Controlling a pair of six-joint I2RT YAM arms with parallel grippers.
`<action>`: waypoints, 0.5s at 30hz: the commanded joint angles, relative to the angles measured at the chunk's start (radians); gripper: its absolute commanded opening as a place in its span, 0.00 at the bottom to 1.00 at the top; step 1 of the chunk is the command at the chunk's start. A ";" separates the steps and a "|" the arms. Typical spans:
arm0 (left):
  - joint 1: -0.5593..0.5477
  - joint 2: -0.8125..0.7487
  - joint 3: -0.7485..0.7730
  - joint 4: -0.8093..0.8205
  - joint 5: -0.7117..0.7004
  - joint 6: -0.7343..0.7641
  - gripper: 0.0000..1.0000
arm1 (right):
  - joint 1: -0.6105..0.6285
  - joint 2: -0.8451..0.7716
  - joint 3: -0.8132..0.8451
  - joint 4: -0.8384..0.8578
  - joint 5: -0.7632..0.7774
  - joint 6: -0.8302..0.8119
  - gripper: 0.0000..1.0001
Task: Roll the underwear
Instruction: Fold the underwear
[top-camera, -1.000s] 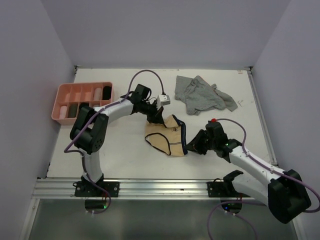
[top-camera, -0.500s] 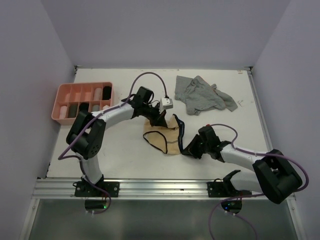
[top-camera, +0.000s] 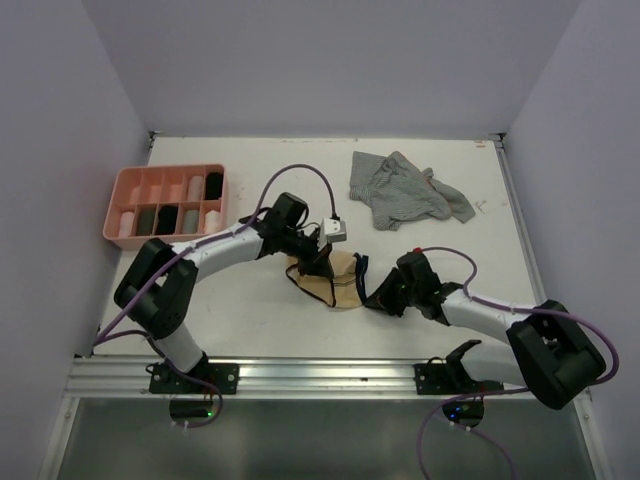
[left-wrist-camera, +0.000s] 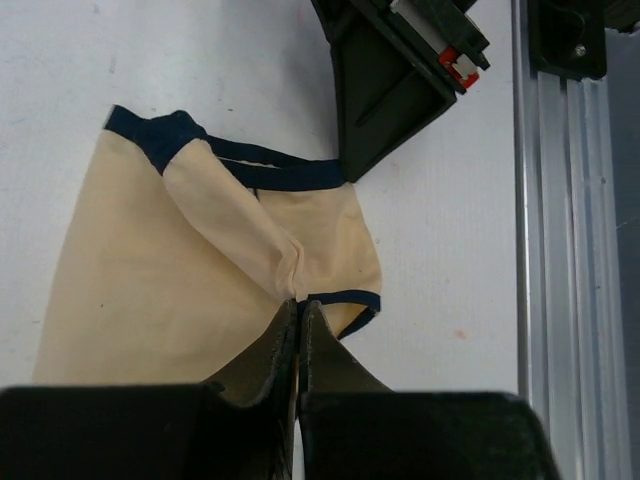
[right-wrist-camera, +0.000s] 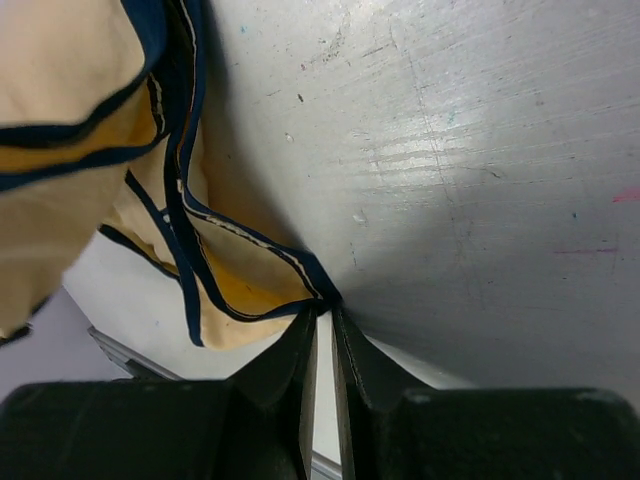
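The beige underwear (top-camera: 338, 288) with dark trim lies crumpled at the table's middle front, between my two grippers. My left gripper (top-camera: 318, 264) is shut on a fold of its beige cloth (left-wrist-camera: 150, 270), the pinch showing at the fingertips (left-wrist-camera: 299, 303). From the right, my right gripper (top-camera: 371, 297) is shut on the dark-trimmed corner (right-wrist-camera: 326, 306) of the same garment (right-wrist-camera: 60, 60). Its fingers (left-wrist-camera: 380, 110) touch the waistband in the left wrist view. A grey striped underwear (top-camera: 405, 190) lies loose at the back right.
A pink tray (top-camera: 165, 171) with compartments holding rolled items stands at the back left. An aluminium rail (top-camera: 320, 375) runs along the near edge, close to the garment (left-wrist-camera: 570, 250). White walls enclose the table on three sides.
My left gripper has pulled its fold of beige cloth toward the front, bunching the garment smaller. My right gripper has drawn in low to the table and closed on the trim corner.
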 joint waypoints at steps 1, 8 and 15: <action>-0.043 -0.043 -0.053 0.068 0.031 -0.043 0.00 | 0.004 -0.013 -0.017 -0.040 0.066 0.002 0.16; -0.095 -0.034 -0.133 0.140 0.032 -0.101 0.00 | 0.004 -0.043 -0.032 -0.055 0.072 0.009 0.16; -0.112 0.034 -0.139 0.156 0.003 -0.103 0.27 | 0.004 -0.092 -0.014 -0.100 0.064 -0.010 0.20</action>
